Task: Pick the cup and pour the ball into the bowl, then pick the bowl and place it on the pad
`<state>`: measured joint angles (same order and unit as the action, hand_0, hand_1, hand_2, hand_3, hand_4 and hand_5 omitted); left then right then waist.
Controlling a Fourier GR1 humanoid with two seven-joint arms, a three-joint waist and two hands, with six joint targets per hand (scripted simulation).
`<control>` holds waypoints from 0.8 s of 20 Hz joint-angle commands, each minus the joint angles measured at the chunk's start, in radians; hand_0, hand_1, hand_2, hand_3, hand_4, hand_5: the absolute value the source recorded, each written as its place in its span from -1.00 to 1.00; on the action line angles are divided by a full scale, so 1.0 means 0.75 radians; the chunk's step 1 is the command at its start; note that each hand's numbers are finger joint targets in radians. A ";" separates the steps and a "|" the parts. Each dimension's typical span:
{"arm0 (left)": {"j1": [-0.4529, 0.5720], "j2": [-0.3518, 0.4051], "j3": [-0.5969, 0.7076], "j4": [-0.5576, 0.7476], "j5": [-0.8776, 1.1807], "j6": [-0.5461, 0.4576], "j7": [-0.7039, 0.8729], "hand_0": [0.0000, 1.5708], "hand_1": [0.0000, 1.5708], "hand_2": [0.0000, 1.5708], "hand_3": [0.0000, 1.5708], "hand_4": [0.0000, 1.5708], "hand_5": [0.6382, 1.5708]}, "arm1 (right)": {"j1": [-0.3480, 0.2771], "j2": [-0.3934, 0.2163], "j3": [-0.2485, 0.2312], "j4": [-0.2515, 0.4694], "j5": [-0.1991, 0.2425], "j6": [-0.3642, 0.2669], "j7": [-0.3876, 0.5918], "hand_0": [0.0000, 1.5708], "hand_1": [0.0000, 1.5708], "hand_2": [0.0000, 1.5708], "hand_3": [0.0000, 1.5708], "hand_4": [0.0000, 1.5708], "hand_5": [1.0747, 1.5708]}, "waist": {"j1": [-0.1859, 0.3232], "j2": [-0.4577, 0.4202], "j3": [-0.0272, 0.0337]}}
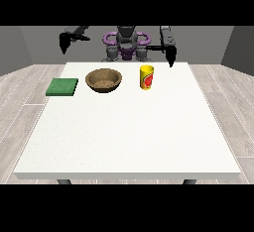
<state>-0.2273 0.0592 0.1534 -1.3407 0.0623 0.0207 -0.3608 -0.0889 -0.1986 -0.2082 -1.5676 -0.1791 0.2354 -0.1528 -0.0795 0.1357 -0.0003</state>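
Note:
A yellow cup (146, 77) with a red mark on its side stands upright on the white table (129, 132), right of centre near the far edge. No ball shows from this angle. Left of the cup sits a brown wooden bowl (103, 81). Further left lies a flat green pad (62, 87). The hand at the view's right (170, 56) hangs above the table's far edge, behind and right of the cup, apart from it. The hand at the view's left (64, 42) is raised off the table's far left corner, behind the pad. Neither hand holds anything.
The robot's torso (126, 45) stands behind the table's far edge. The table's front half spreads white towards the camera. A wooden floor surrounds the table.

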 commanded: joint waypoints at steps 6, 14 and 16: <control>-0.146 -0.043 0.041 0.466 -0.050 0.079 -0.356 -1.00 -1.00 -1.00 -1.00 -1.00 0.91 | -0.032 -0.024 -0.018 0.059 -0.014 0.058 -0.054 -1.00 -1.00 -1.00 -1.00 -1.00 1.00 | -0.052 0.057 0.0000; -0.293 -0.034 0.079 0.766 -0.061 0.134 -0.537 -1.00 -1.00 -1.00 -1.00 -1.00 0.89 | -0.074 -0.055 -0.056 0.183 -0.023 0.105 -0.131 -1.00 -1.00 -1.00 -1.00 -1.00 1.00 | -0.060 0.107 0.0000; -0.294 -0.067 0.105 0.850 -0.054 0.167 -0.655 -1.00 -1.00 -1.00 -1.00 -1.00 0.89 | -0.063 -0.042 -0.028 0.120 -0.016 0.112 -0.136 -1.00 -1.00 -1.00 -1.00 -1.00 1.00 | -0.097 0.151 -0.0004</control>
<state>-0.4201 0.0249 0.2137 -0.8162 0.0214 0.1159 -0.7658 -0.1390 -0.2359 -0.2402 -1.4679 -0.1929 0.3132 -0.2550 -0.1372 0.2387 -0.0003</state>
